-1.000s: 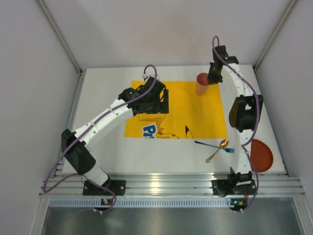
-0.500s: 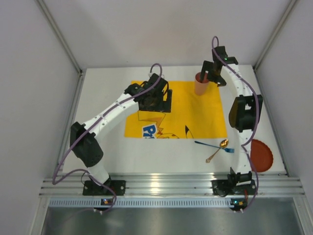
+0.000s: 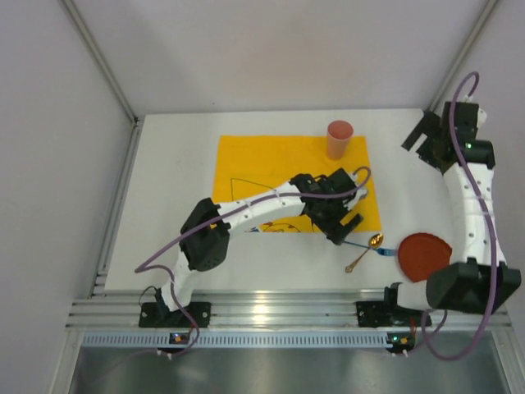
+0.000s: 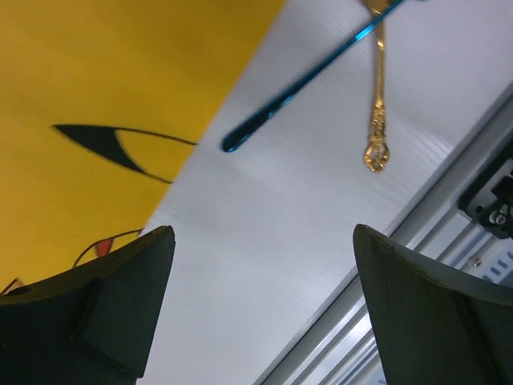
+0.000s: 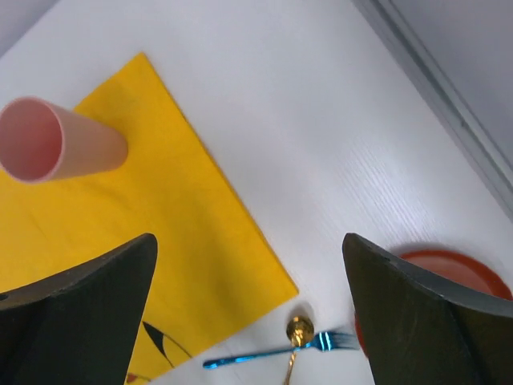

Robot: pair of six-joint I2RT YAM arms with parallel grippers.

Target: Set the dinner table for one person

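The white dinner table [image 3: 172, 246] carries a yellow cartoon mat [image 3: 271, 164]. A pink cup [image 3: 339, 138] stands upright on the mat's back right corner, also in the right wrist view [image 5: 56, 148]. A blue fork [image 3: 361, 244] and a gold spoon [image 3: 365, 253] lie crossed just off the mat's front right corner. A red plate [image 3: 424, 256] lies to their right. My left gripper [image 3: 344, 226] hovers open over that corner, the fork handle [image 4: 304, 80] and spoon [image 4: 375, 104] ahead of its fingers. My right gripper [image 3: 417, 135] hangs open and empty, high at the far right.
A ribbed aluminium rail [image 3: 271, 312] runs along the table's near edge and shows in the left wrist view [image 4: 449, 241]. White walls close in the back and both sides. The left arm lies across the mat's front half.
The right gripper opened, let go of the cup's rim and drew back to the far right. The left arm swung from the mat's back to its front right corner.
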